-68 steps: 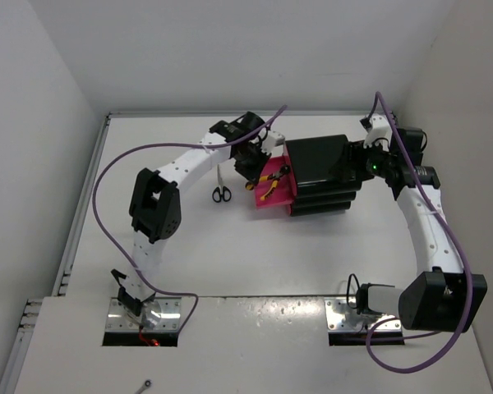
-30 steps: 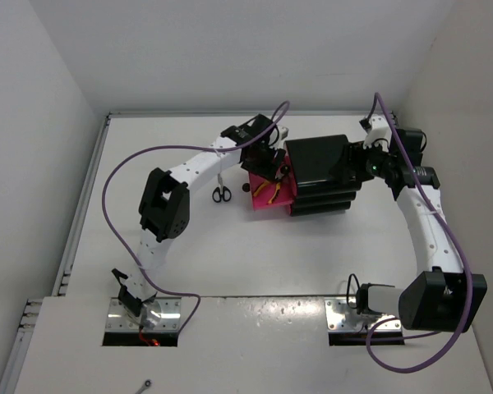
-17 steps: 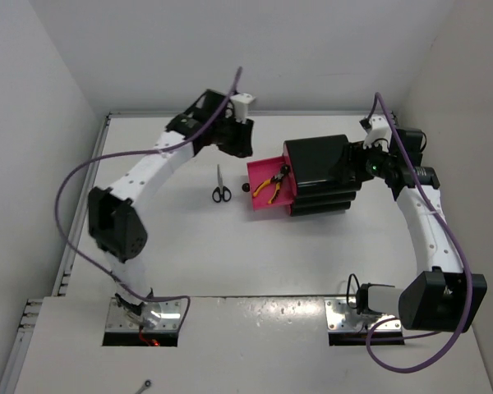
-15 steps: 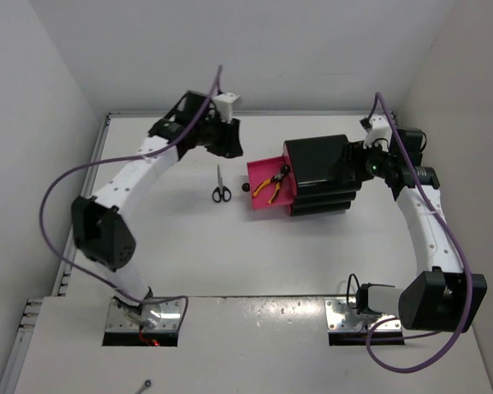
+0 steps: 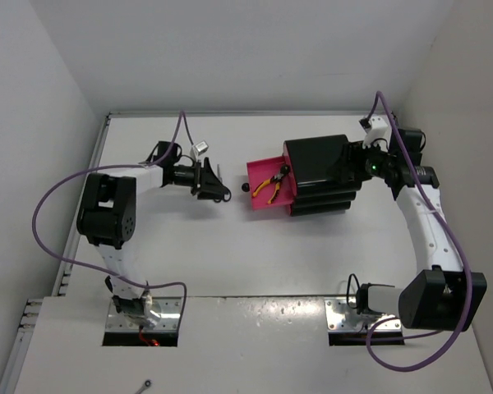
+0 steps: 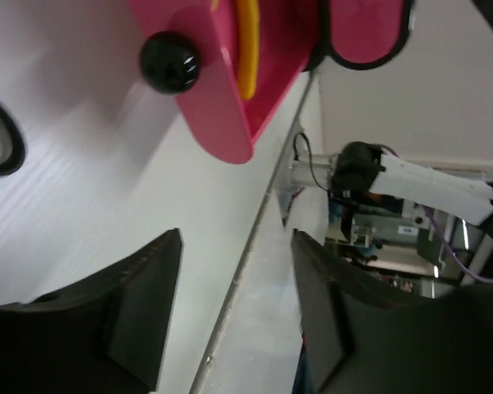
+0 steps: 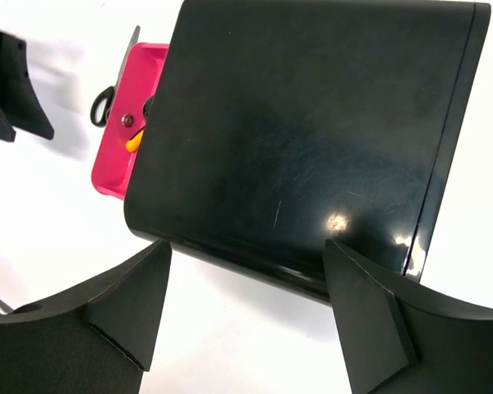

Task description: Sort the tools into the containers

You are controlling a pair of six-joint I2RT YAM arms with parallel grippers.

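Observation:
A glossy black box holds the containers; its top pink drawer is pulled out to the left, with yellow-handled pliers lying in it. My left gripper is low over the table just left of the drawer knob, over the black-handled scissors, of which the blade and parts of the handle loops show. In the left wrist view that gripper is open and empty; one scissors handle loop sits at the left and the knob ahead. My right gripper is open at the box's rear edge.
White walls close the table at the back and both sides. A metal rail runs along the left edge. Purple cables loop off both arms. The left arm's elbow stands over the left half of the table.
My left arm has swung from the back of the table down to the scissors, its gripper now pointing at the open drawer. The right arm, the box and the pliers have not moved.

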